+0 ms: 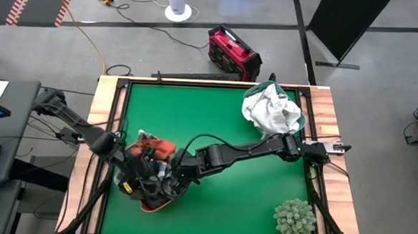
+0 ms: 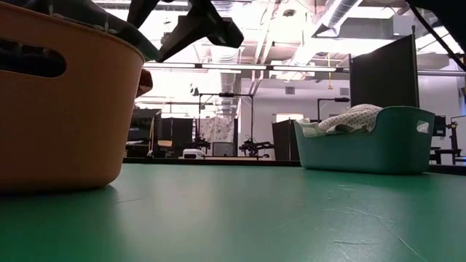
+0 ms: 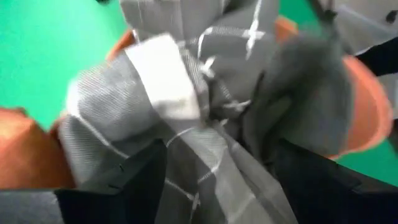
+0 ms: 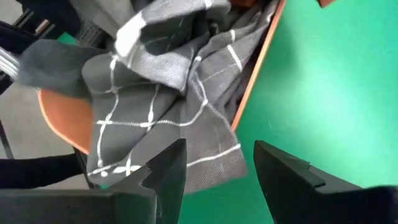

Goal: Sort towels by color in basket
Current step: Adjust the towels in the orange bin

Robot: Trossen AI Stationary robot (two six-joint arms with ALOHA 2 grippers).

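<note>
Over the orange basket [image 1: 147, 200] at the table's near-left, both grippers hang with fingers spread, gripping nothing: the left gripper [image 3: 211, 168] and right gripper [image 4: 214, 168] above grey checked towels [image 4: 161, 106], a rust-orange towel [image 1: 157, 147] alongside. Farther off, white towels [image 1: 270, 109] fill the teal basket [image 2: 393, 142]. Sorting looks nearly finished.

The green table [image 1: 219, 203] bears an orange basket [image 2: 65, 131], a teal basket [image 2: 378, 145] and a plant ball [image 1: 294, 220].
</note>
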